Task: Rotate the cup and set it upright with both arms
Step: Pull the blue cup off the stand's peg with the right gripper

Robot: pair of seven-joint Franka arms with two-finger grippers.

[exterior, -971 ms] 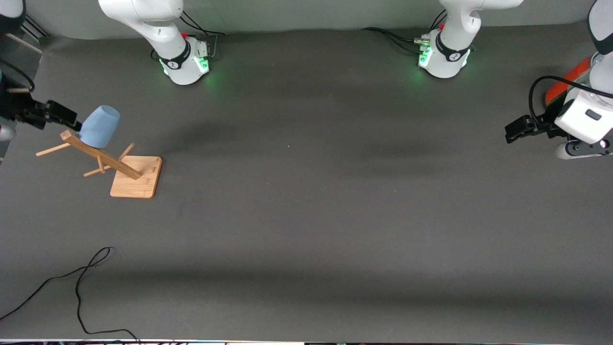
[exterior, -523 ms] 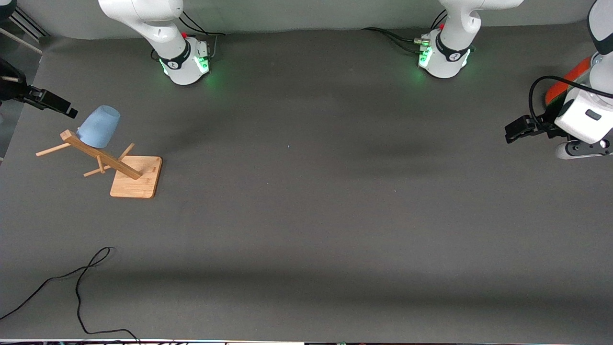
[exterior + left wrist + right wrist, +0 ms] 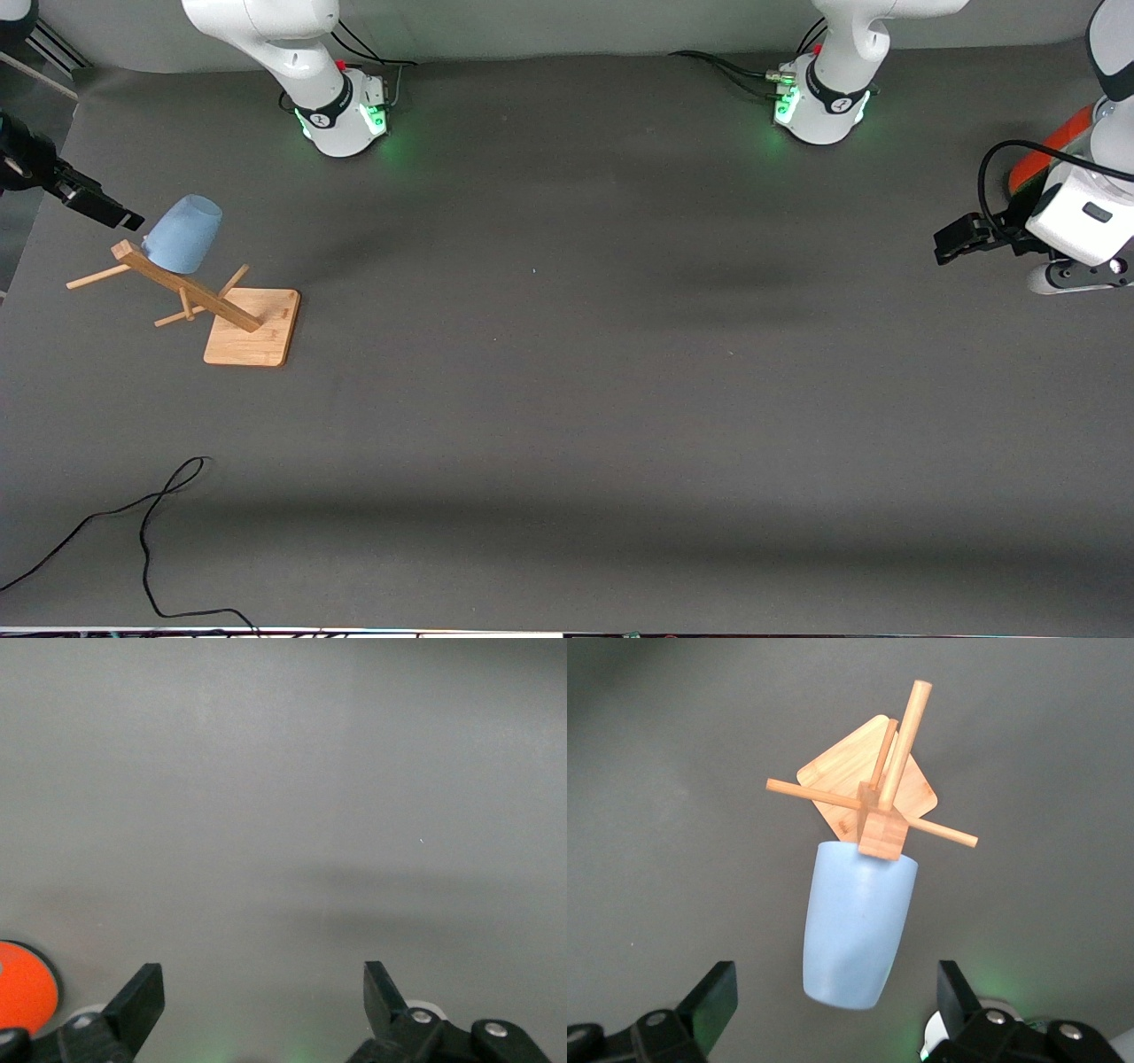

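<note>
Right wrist view: right claw spread wide, empty, near cup hung on rack. Centre on cup wall; close squarely. Left claw wide, waiting.

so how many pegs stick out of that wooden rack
5. One carries the cup, hidden inside it. The rack shows four bare pegs, among them one toward the table edge, one on the side away from it, one nearer the base. Others may be hidden.

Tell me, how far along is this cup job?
Not far yet, it seems: the blue cup hangs upside down on a peg of the wooden rack. The right pincer, open, sits beside it holding nothing. The left pincer waits, open, near an orange can.
</note>
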